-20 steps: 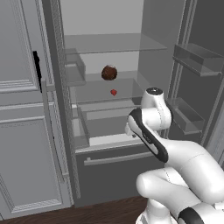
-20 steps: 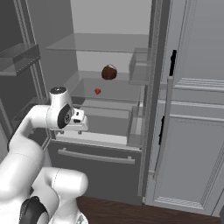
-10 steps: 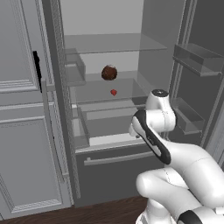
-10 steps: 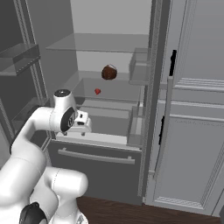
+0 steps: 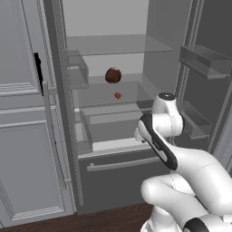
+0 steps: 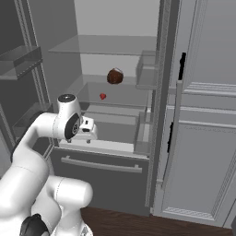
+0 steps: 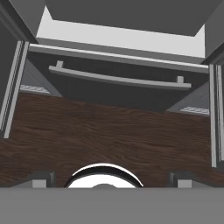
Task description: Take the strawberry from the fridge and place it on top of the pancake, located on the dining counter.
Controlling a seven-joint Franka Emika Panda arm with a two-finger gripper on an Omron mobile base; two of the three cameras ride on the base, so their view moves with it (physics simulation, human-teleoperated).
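the tool (image 7: 112, 180) is pointing down in front of the open fridge (image 5: 127, 149). in the hand view its two dark fingertips (image 7: 40, 179) are showing at the bottom corners, standing wide apart with nothing between them; beyond them the wooden floor (image 7: 109, 131) and the fridge's bottom drawer (image 7: 118, 87) with its long light handle are lying ahead. in the right base view the tool (image 6: 87, 131) is sitting at the end of the folded white arm, just in front of the crisper level and above the bottom drawer (image 6: 99, 173); in the left base view the arm itself is covering the tool.

the strawberry (image 5: 118, 95) is lying on a glass shelf (image 5: 108, 97) inside the fridge, higher than the tool and further back, well apart from it. in the right base view the strawberry (image 6: 103, 96) is showing up and slightly to the right of the arm's upper joint. behind and above the berry, on the same shelf, a larger dark reddish-brown lump (image 5: 113, 75) is sitting, near the berry but not touching it; the lump (image 6: 115, 76) is also sitting further back in the right base view.

both fridge doors are standing open, with door bins (image 5: 204, 61) on the inside. light grey panelled cabinets (image 5: 22, 136) with black handles are flanking the fridge.
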